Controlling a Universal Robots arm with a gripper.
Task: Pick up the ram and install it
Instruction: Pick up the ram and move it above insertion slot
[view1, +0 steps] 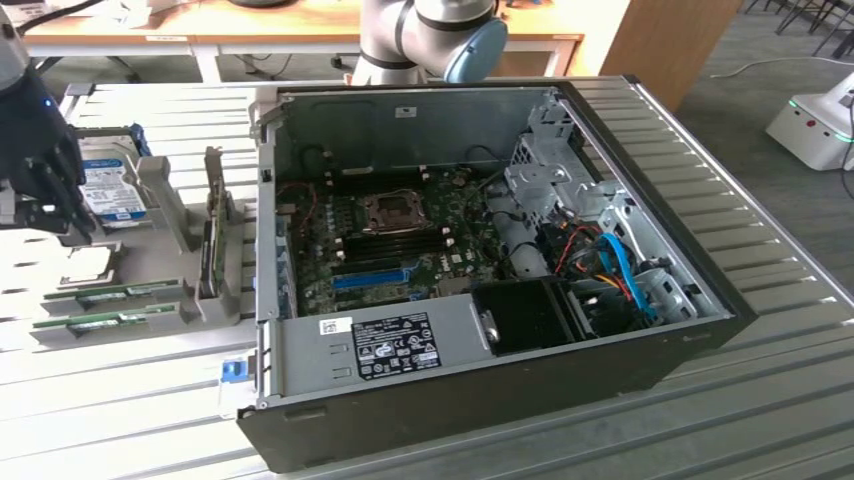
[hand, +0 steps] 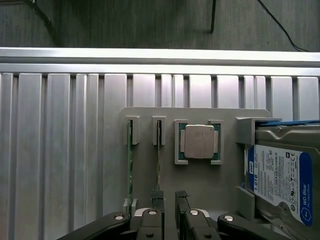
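ram (hand: 158, 160) on edge in grey holder (hand: 200, 180) slot, lower left of ext view, on desk (hand: 60, 150) | long axis runs straight at my hand (hand: 169, 196), near end by one finger, not in gap | hand part open, empty | 2nd stick (hand: 130, 160) just beside

Robotics laboratory or workshop set up for computer assembly. A robot arm (view1: 420, 35) rises at the far edge of a ribbed aluminium worktable (view1: 107, 400). The table carries an open desktop computer case (view1: 400, 430) and, at the exterior view's left, a grey fixture (hand: 200, 185) holding a hard drive (view1: 110, 185), a processor (hand: 200, 141) and ram sticks (view1: 114, 293). Wooden desks (view1: 267, 45) stand beyond. On the grey floor (view1: 814, 200) at the exterior view's right is a white machine (view1: 821, 125), possibly a mobile robot.
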